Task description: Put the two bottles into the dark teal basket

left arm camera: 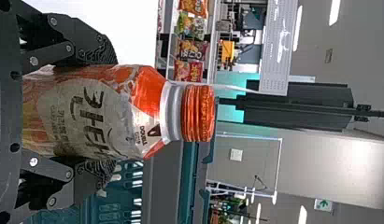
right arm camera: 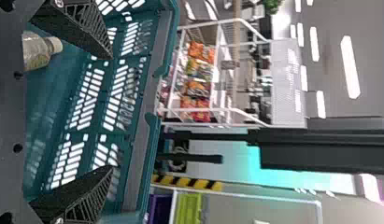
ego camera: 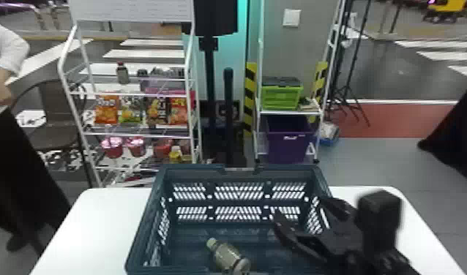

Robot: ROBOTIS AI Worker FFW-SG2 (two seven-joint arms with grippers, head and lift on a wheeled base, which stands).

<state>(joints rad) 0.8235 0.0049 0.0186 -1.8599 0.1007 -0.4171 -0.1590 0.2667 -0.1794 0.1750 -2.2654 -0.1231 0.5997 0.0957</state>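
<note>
The dark teal basket (ego camera: 192,178) stands on the white table, with a clear bottle (ego camera: 227,256) with a pale cap lying on its floor. Over the basket's right side is my right gripper (ego camera: 299,210), its fingers spread. In the right wrist view, the right gripper (right arm camera: 110,112) has nothing between its fingers; the clear bottle (right arm camera: 38,50) and the basket (right arm camera: 144,154) lie beyond. In the left wrist view, my left gripper (left arm camera: 111,112) is shut on an orange-capped bottle (left arm camera: 87,116), and part of the basket (left arm camera: 188,179) shows past it.
The white table (ego camera: 97,226) extends on both sides of the basket. Behind it stand a white rack with snack bags (ego camera: 130,109) and a shelf with a green crate (ego camera: 280,98) and a purple bin (ego camera: 287,142). A person stands at the far left.
</note>
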